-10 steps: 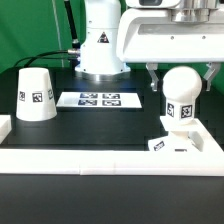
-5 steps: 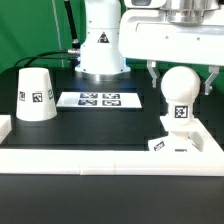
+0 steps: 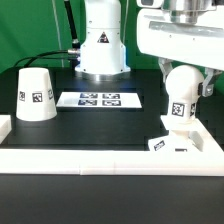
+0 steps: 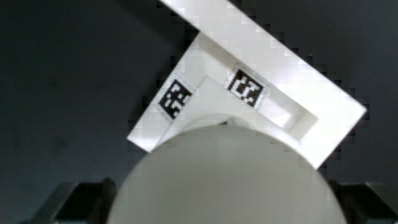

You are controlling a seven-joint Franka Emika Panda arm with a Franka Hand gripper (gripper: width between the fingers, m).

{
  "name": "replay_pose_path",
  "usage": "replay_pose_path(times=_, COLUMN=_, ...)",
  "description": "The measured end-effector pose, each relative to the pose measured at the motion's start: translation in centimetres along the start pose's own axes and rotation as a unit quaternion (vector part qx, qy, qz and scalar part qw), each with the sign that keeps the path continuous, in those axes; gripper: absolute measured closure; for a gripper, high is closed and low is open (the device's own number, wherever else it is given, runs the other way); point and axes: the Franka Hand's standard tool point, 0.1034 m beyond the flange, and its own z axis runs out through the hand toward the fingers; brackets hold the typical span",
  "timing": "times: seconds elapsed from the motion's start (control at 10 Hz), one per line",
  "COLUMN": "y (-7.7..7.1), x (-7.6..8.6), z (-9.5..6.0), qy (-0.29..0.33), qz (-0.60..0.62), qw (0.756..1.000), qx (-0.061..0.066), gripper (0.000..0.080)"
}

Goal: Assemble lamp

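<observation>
The ball-shaped bulb [image 3: 181, 84] stands neck-down on the small blocky base [image 3: 170, 145] at the exterior view's right, close to the front rail. My gripper [image 3: 185, 82] comes down from above, a finger on each side of the ball, shut on the bulb. In the wrist view the bulb [image 4: 222, 175] fills the foreground between my dark fingers [image 4: 80, 203], and the tagged base [image 4: 231, 95] shows beyond it. The cone-shaped shade [image 3: 36, 95] stands alone at the exterior view's left, wide end down.
The marker board [image 3: 100, 99] lies flat in the middle of the black table. A long white border rail [image 3: 90, 160] runs along the front edge and also shows in the wrist view [image 4: 267, 40]. The arm's white pedestal [image 3: 100, 45] stands behind.
The gripper's body has turned and shifted toward the exterior view's right. Its fingers are still as far apart as before. The bulb stays on the base, leaning slightly.
</observation>
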Motion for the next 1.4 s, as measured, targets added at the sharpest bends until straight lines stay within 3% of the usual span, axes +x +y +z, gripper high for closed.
replay_pose_path(times=0.4, y=-0.01, x=0.05, z=0.04, qy=-0.009, qz=0.036, qw=0.999, qx=0.004, gripper=0.022)
replay_pose_path(times=0.6, y=-0.01, x=0.03, z=0.06, qy=-0.008, qz=0.005, qw=1.0, qx=0.004, gripper=0.0112)
replay_pose_path(times=0.8, y=-0.03, x=0.12, z=0.02, qy=-0.007, qz=-0.074, qw=0.997, qx=0.006, gripper=0.0103)
replay_pose_path(times=1.0, y=-0.1, x=0.13, z=0.0, qy=-0.005, qz=-0.177, qw=0.984, qx=0.007, gripper=0.0101)
replay_pose_path(times=1.4, y=-0.18, x=0.19, z=-0.09, qy=-0.003, qz=-0.37, qw=0.929, qx=0.009, gripper=0.0101)
